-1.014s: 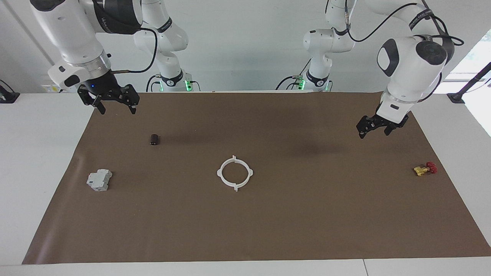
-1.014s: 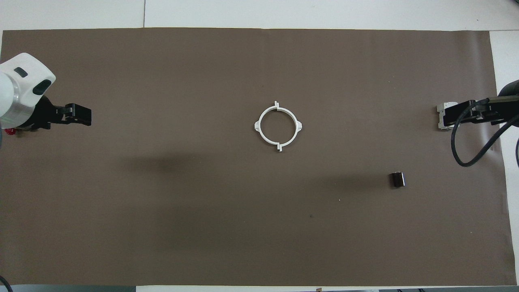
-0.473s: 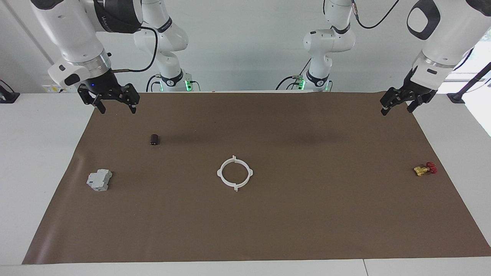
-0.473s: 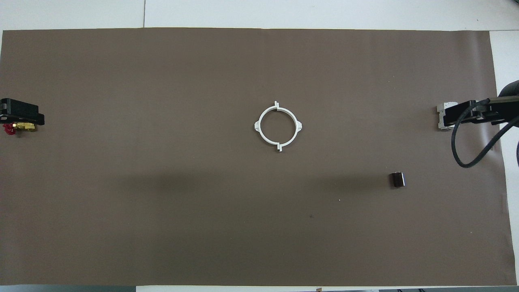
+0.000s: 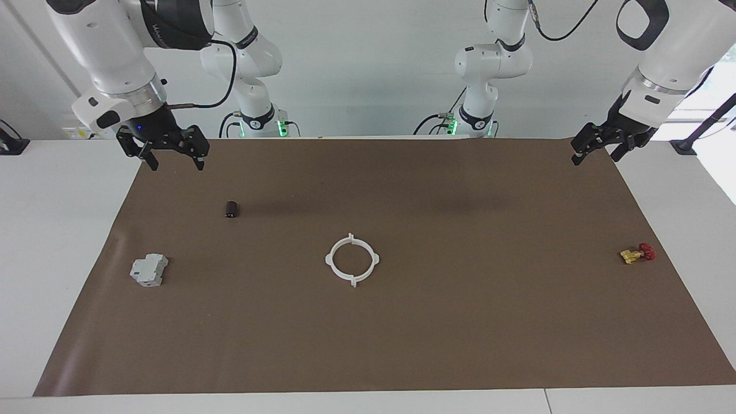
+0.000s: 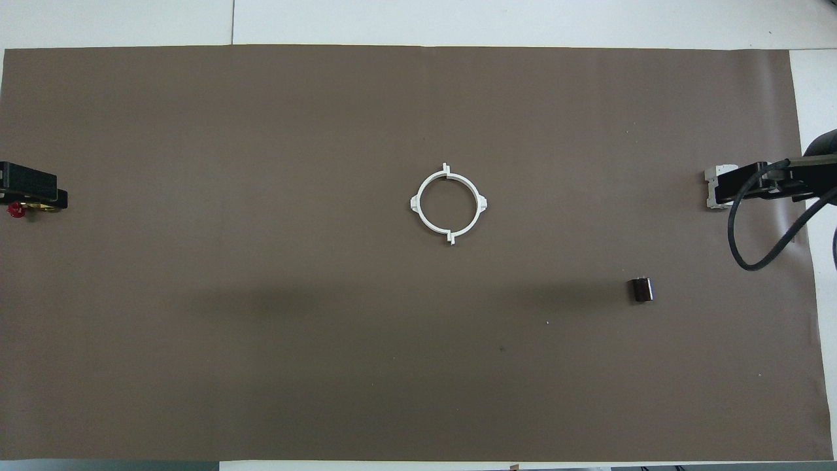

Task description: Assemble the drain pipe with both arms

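The drain pipe [image 5: 329, 259] lies flat in the middle of the brown mat as one white ring with four outward tabs; its two half arcs meet end to end. It also shows in the overhead view [image 6: 416, 203]. My right gripper [image 5: 176, 167] hangs open and empty in the air over the mat's corner at the right arm's end, well apart from the ring. My left gripper [image 5: 595, 160] hangs open and empty over the mat's corner at the left arm's end. In the overhead view the left gripper [image 6: 33, 190] and right gripper [image 6: 745, 186] show at the side edges.
A grey boxy block [image 5: 149, 270] lies at the right arm's end of the mat [image 5: 460, 322]. A small black cylinder [image 5: 232, 209] lies nearer to the robots than the block. A yellow-and-red valve [image 5: 637, 253] lies at the left arm's end.
My left gripper has risen and drawn back from over the mat toward the corner at the left arm's end. The right arm and the ring have not moved.
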